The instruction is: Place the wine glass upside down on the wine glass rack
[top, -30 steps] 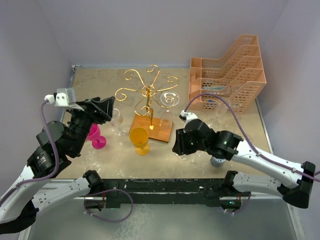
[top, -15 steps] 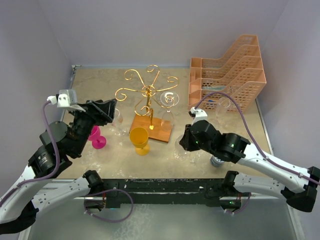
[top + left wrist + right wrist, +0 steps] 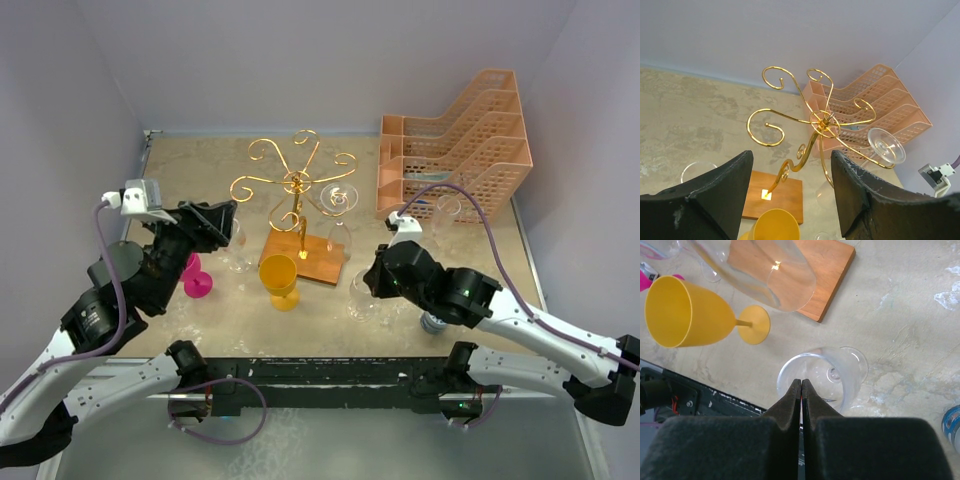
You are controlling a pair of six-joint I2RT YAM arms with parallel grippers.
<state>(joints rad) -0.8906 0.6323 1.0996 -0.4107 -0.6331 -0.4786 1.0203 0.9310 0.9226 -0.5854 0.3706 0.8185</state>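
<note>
Clear wine glass (image 3: 840, 375) stands below the right claw (image 3: 801, 382), shut and empty; left claw (image 3: 790, 157) gapes empty.

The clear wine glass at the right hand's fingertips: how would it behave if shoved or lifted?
The clear wine glass stands upright on a slim stem, so a sideways push would likely tip it. Its thin transparent wall looks fragile and probably slippery.
</note>
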